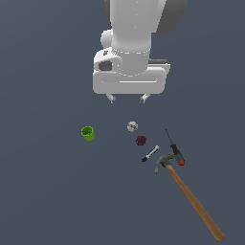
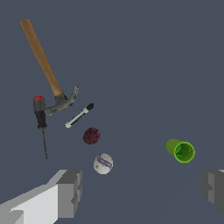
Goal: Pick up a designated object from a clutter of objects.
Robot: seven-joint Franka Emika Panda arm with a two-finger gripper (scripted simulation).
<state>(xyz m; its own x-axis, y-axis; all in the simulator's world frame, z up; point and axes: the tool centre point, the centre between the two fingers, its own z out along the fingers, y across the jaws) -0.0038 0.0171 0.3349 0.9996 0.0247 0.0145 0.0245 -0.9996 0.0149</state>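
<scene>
Maroon lump [image 1: 140,140] is what I am after, and I take the whitish ball [image 1: 132,126] as my landmark: the lump lies just beside that ball, on the side away from the arm, close to it but apart as far as I can tell. My claw [image 1: 128,99] hangs above the desk [image 1: 43,191] with its two fingertips spread wide and nothing between them. In the wrist view the fingers [image 2: 70,192] sit at opposite edges of the picture, with the ball nearer to one of them than the lump is. So I judge that the coming move turns on getting past the ball: the claw has to travel outward beyond it and a little toward the exterior view's right before descending, or the fingers will meet the ball first. The lump is roundish, so I see no long axis to align with. Farther beyond the ball lie the black-and-white marker [image 1: 150,153], the red-and-black screwdriver [image 1: 174,150] and the wooden-handled hammer [image 1: 191,198], its head close to the screwdriver's handle. The one container is the green cup [image 1: 87,133], well apart from the ball toward the exterior view's left; the wrist view looks into its mouth and I see nothing inside.
</scene>
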